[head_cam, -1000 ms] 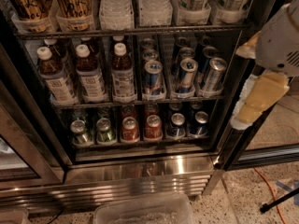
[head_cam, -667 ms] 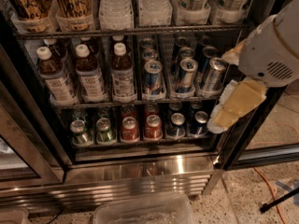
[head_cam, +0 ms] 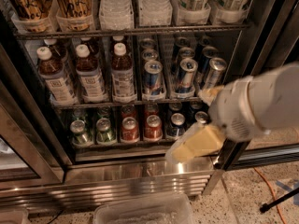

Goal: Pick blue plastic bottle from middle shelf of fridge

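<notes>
**Ana:** Since it is one of several alike, where does the blue plastic bottle [head_cam: 122,73] stand?

**Ben:** Upright at the front of the middle shelf [head_cam: 107,102] of the fridge [head_cam: 140,181]. It has a white cap, dark liquid and a pale label. Two more bottles [head_cam: 70,76] like it stand in the same front row towards the left of the view, with others behind them.

**Ana:** And on its other side?

**Ben:** Slim blue-and-silver cans [head_cam: 153,78] stand just beside it in rows that fill the rest of that rack.

**Ana:** Where is the gripper [head_cam: 186,125]?

**Ben:** Low on the right of the view, in front of the open fridge. It is well apart from the bottle and touches nothing. Its yellowish fingers [head_cam: 196,143] stand apart with nothing between them. The lower one slants down across the short cans [head_cam: 105,129] on the rack beneath, and the upper one shows beside the rightmost slim can.

**Ana:** What lies around that?

**Ben:** Tall clear ribbed bottles [head_cam: 112,6] stand on the rack above. A clear plastic tub [head_cam: 145,211] sits on the speckled floor below the steel base, and an orange cable [head_cam: 268,190] trails at the right.
</notes>
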Motion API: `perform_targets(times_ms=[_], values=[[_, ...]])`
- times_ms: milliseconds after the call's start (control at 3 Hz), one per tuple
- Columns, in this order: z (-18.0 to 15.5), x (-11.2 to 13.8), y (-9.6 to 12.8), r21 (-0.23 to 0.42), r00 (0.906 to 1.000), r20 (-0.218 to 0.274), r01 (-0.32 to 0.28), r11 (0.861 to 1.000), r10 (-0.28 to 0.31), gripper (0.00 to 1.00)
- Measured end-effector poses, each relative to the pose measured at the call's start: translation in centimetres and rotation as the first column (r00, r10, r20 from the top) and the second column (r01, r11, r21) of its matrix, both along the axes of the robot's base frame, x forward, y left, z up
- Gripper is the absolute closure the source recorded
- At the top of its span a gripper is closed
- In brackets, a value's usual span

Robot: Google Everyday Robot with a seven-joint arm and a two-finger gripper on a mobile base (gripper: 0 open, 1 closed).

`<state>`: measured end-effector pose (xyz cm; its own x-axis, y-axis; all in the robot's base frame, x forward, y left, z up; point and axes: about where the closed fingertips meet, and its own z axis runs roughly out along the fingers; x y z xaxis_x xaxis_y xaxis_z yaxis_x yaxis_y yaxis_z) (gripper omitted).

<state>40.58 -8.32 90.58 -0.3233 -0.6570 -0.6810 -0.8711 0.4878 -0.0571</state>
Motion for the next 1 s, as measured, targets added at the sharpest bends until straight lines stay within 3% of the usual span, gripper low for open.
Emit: perform_targets(times_ms=[333,667,1000], values=[[-3.9,-1.4,2.8,0.111,0.9986,0.050,0.008,0.994,-0.013,0.00],[-2.6,-0.7,4.2,0.161,0.9892,0.139,0.024,0.987,-0.046,0.00],[-2.5,-0.7,4.2,0.161,0.9890,0.140,0.023,0.987,-0.046,0.00]])
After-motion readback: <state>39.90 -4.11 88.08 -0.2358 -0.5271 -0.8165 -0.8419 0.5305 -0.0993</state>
